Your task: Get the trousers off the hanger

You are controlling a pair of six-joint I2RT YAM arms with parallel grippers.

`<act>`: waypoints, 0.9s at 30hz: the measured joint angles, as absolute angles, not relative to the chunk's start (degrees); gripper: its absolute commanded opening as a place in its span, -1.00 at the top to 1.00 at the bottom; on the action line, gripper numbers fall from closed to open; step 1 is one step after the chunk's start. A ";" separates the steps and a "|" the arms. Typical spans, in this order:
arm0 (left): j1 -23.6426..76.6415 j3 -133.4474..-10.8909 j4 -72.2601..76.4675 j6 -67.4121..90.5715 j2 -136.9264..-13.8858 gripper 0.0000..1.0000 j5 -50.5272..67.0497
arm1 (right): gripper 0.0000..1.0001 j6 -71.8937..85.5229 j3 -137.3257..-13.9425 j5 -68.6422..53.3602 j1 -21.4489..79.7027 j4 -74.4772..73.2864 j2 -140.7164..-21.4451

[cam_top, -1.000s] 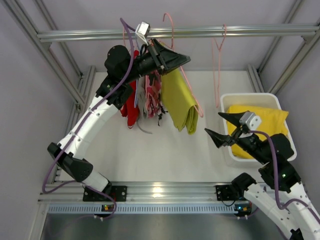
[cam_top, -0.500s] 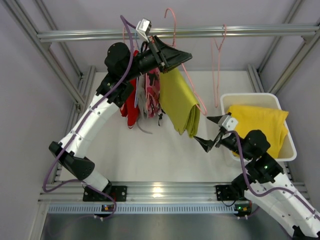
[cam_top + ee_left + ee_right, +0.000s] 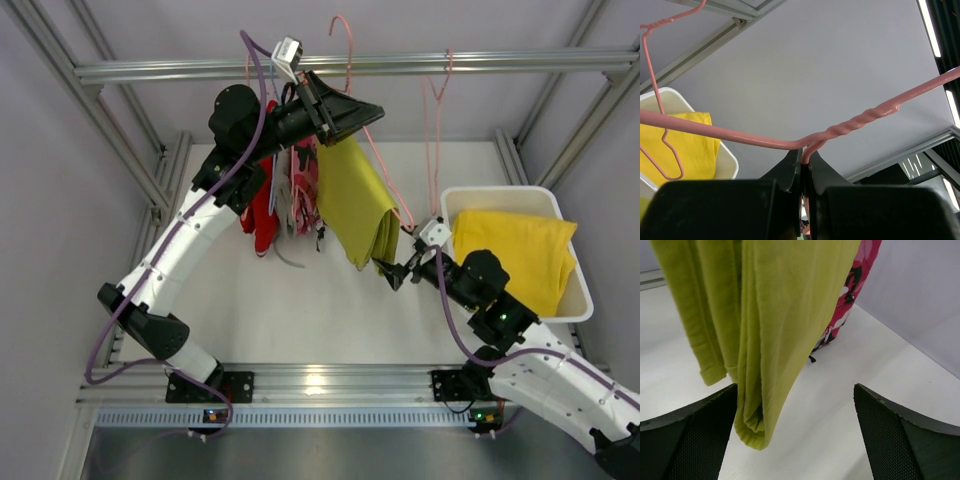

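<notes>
1. Trousers, yellow-green pair [image 3: 360, 205]: folded, draped over the pink hanger [image 3: 865, 118], hanging down in front of the rail [image 3: 500, 65] and above the table [image 3: 300, 300].
2. Bright yellow pair [image 3: 515, 255]: lies in the white bin [image 3: 500, 191] at the right of the table, off any hanger.
3. Left gripper [image 3: 372, 110]: raised near the rail, jaws pinched tight on the hanger wire just below its twisted neck.
4. Right gripper [image 3: 795, 435]: jaws spread wide, holding nothing. The lower fold of the yellow-green pair hangs between the fingers, close against one of them; I cannot tell whether they touch.
5. Red garment [image 3: 262, 215] and pink patterned garment [image 3: 305, 190] hang left of the yellow-green pair, behind the left arm.
</notes>
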State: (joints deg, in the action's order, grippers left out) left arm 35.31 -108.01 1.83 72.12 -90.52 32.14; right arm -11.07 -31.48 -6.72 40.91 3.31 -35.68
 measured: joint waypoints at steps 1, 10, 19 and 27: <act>35.31 -108.01 1.83 72.12 -90.52 1.00 32.14 | -0.80 -10.87 -31.51 -5.89 40.91 4.03 -36.47; 35.31 -108.01 1.78 72.25 -90.52 1.00 32.14 | -0.19 -9.02 -31.55 2.33 41.10 6.48 -39.86; 35.29 -107.92 1.87 73.17 -90.52 1.00 32.16 | -0.17 -8.80 -33.76 4.38 41.10 10.20 -39.79; 35.33 -106.87 2.85 73.41 -90.45 1.00 32.25 | -0.17 -10.41 -37.65 1.30 41.12 15.97 -42.68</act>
State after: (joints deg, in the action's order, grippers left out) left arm 35.33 -106.87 2.85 73.41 -90.45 32.25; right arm -10.41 -37.65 1.30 41.12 15.97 -42.68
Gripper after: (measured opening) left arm 0.053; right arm 0.586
